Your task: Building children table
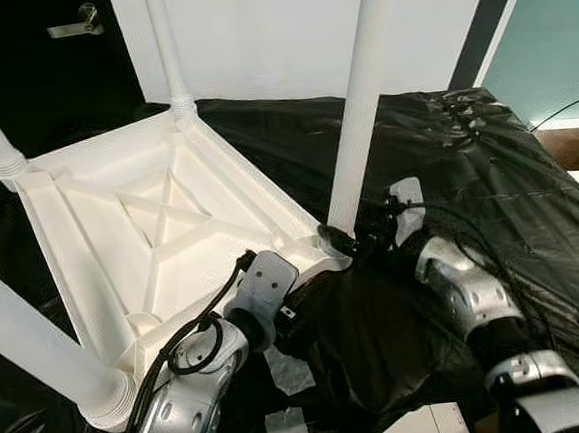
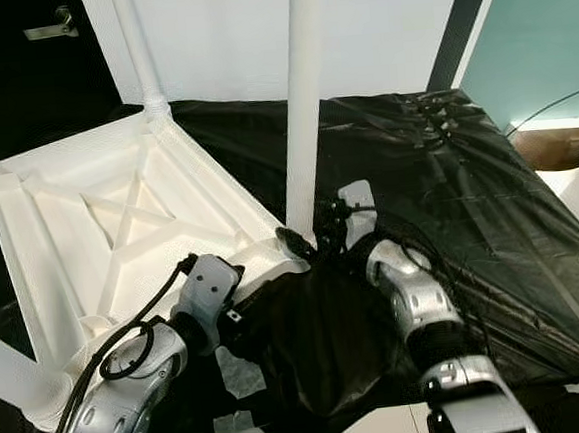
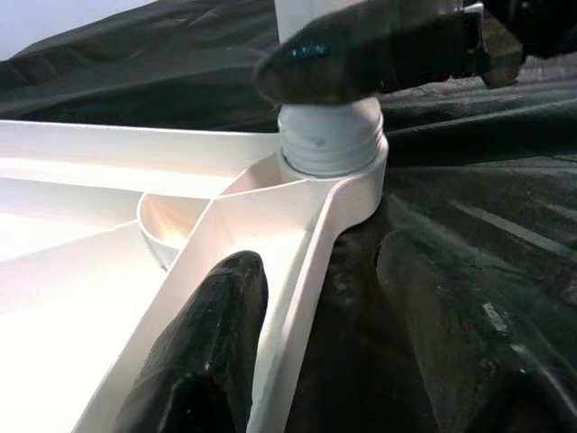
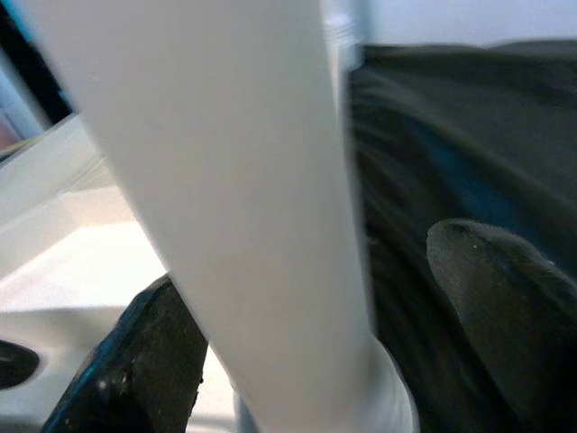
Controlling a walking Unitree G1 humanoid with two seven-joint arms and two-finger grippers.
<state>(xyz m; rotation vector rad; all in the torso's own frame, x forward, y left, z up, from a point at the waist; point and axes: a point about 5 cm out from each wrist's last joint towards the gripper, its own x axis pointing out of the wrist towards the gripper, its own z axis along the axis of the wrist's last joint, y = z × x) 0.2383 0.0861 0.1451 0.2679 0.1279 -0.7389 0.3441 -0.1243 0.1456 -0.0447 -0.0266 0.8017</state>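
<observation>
Tabletop (image 1: 160, 222): white moulded plastic, lying upside down across the left half of the left eye frame; its underside shows raised ribs in a crossed pattern inside a square rim.
Near-left leg (image 1: 39, 352): white round post with a ribbed collar, rising from the lower-left corner socket.
Far legs (image 1: 166, 46): two more white posts, at the far-left edge and the upper centre-left, each upright in a corner socket.
Left gripper (image 1: 309, 270): silver arm with a looped black cable, reaching in from the bottom left to the table's near-right corner; in the left wrist view one glossy black finger (image 3: 203, 361) lies on the inner side of the white rim. The other finger is outside the rim, over the black sheet, so the gripper stands wide open.
Centre leg (image 1: 360, 91): smooth white cylinder, upright in the near-right corner socket (image 3: 332, 158), with its threaded collar showing.
Right gripper (image 1: 356, 236): at the foot of the centre leg; in the right wrist view its black fingers (image 4: 505, 307) sit on either side of the post, open around it.
Cover (image 1: 468, 192): wrinkled, shiny black plastic sheet spread under the table, across the centre and right of the frame.
</observation>
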